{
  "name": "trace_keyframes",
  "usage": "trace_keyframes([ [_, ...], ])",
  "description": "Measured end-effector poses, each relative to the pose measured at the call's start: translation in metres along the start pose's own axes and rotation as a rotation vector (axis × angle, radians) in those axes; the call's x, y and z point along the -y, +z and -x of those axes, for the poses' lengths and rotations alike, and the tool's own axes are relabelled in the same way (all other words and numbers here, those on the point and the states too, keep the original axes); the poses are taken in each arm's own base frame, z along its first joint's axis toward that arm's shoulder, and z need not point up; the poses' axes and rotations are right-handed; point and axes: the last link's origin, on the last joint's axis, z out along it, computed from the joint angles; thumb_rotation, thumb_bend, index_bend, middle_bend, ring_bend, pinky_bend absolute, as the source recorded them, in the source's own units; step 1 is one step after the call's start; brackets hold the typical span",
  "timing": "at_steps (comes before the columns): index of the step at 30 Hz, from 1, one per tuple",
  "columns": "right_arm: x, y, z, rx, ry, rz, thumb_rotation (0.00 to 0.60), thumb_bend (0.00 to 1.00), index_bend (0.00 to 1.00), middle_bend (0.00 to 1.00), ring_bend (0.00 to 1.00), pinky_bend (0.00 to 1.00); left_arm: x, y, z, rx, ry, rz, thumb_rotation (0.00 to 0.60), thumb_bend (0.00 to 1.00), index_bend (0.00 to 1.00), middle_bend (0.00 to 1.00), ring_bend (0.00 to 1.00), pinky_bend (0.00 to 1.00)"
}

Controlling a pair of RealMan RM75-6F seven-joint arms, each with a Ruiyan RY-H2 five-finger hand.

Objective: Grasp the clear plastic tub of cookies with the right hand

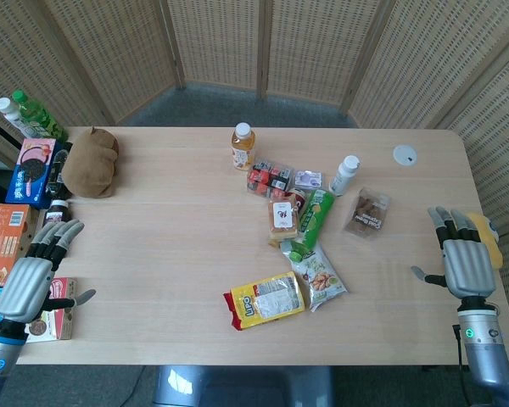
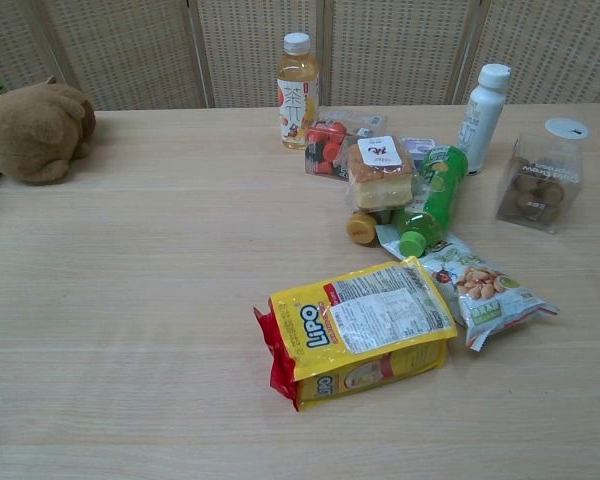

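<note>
The clear plastic tub of cookies [image 1: 367, 212] stands right of the middle of the table; in the chest view the tub [image 2: 539, 183] shows brown cookies inside, at the right. My right hand [image 1: 464, 257] hovers over the table's right edge, fingers spread, holding nothing, well to the right of the tub. My left hand [image 1: 36, 275] is at the left edge, fingers apart and empty. Neither hand shows in the chest view.
Left of the tub lie a white bottle [image 1: 345, 174], a green bottle [image 1: 312, 222], a wrapped cake [image 1: 282, 219], a nut bag [image 1: 318, 275] and a yellow Lipo pack [image 1: 265, 299]. A juice bottle [image 1: 243, 146] stands behind. A brown plush [image 1: 91, 161] and boxes [image 1: 31, 172] crowd the left edge.
</note>
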Motion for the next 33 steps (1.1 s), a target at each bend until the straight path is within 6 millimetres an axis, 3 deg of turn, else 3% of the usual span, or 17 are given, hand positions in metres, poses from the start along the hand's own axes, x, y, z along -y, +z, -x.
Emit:
trace_keyframes([
  [20,0.013,0.01,0.007,0.039,0.012,-0.042,0.539,0.14,0.0,0.0,0.0,0.0,0.0,0.001,0.0,0.001,0.007,0.009,0.6,0.01,0.0,0.0,0.0,0.0],
  [33,0.029,0.064,0.039,0.136,0.026,-0.086,0.533,0.0,0.0,0.0,0.0,0.0,-0.003,0.002,-0.003,0.003,0.026,0.017,0.6,0.01,0.0,0.0,0.0,0.0],
])
